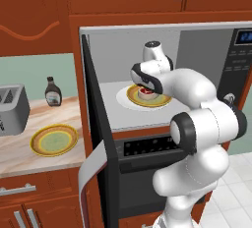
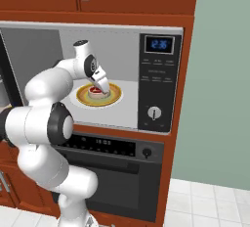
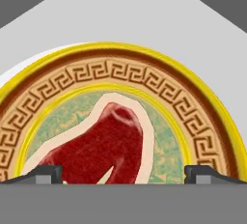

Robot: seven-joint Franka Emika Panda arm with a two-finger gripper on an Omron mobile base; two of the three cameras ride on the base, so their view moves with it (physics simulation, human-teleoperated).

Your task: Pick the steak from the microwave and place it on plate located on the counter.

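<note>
- The gripper (image 3: pixel 123 175) hangs spread wide, holding nothing, its tips either side of the steak (image 3: pixel 103 148), which lies on the yellow-rimmed plate (image 3: pixel 144 73) inside the microwave (image 2: pixel 122 118).
- Risk: closing too high could pinch only the fat edge and let it slip.
- Further off, the empty plate (image 1: pixel 54 140) waits on the marbled counter (image 1: pixel 49 160) beside toaster (image 1: pixel 12 108) and syrup bottle (image 1: pixel 52 92).

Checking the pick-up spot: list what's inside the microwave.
Inside the microwave: a yellow-rimmed dish on a white disc, carrying the steak. The open gripper straddles the steak, hiding its near edge.
</note>
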